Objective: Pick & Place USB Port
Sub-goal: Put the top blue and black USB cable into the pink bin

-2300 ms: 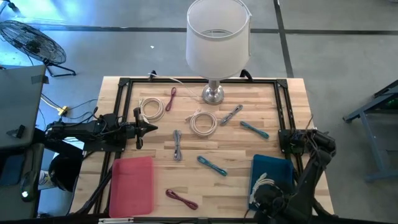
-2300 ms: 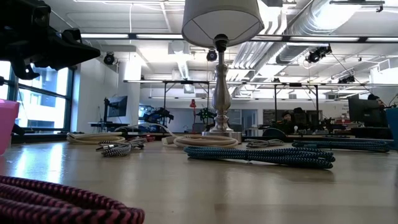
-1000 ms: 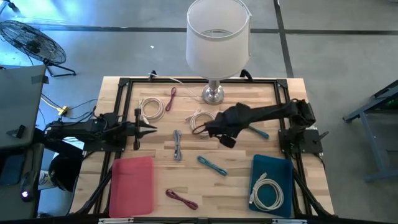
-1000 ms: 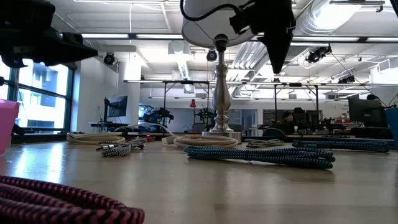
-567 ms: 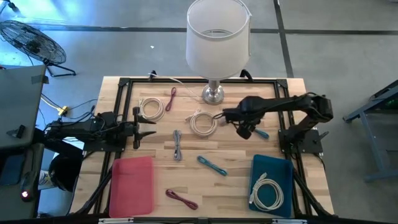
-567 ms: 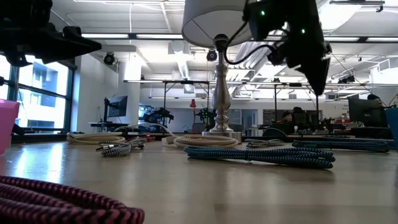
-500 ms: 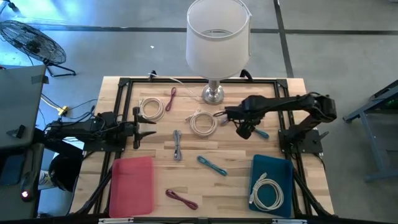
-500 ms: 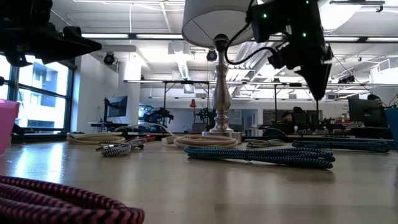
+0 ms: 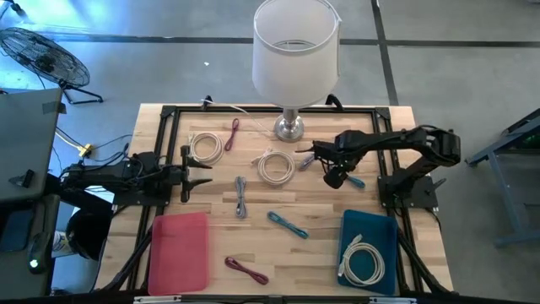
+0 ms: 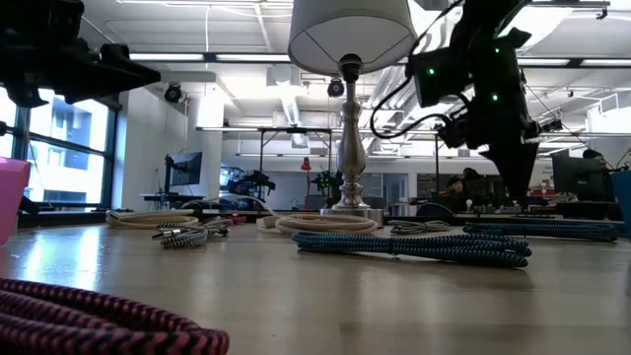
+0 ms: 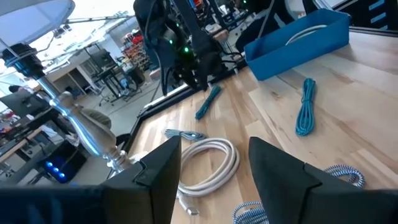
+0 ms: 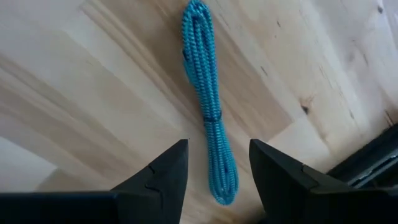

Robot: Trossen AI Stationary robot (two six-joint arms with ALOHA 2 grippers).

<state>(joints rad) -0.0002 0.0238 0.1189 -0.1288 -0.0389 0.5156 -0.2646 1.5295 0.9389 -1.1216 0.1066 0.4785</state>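
Several bundled USB cables lie flat on the wooden table. My right gripper (image 9: 332, 175) hangs open just above a teal cable (image 12: 208, 99), fingers pointing down; in the right wrist view the bundle runs between the two fingertips, untouched. The same teal cable (image 9: 348, 176) lies right of centre. A blue bin (image 9: 369, 245) at the near right holds a white cable (image 9: 361, 260). My left gripper (image 9: 202, 173) waits open at the table's left, level, with nothing between its fingers (image 11: 214, 142).
A lamp (image 9: 291, 127) stands at the far middle. Two white coils (image 9: 205, 148) (image 9: 274, 166), grey cables (image 9: 241, 196) (image 9: 312, 156), red cables (image 9: 232, 133) (image 9: 246, 270) and another teal cable (image 9: 288, 224) are scattered about. A pink bin (image 9: 179, 252) sits near left.
My right gripper has swung from the blue bin at the near right farther back up the table and come down over the teal cable, staying open. My left gripper has opened in place.
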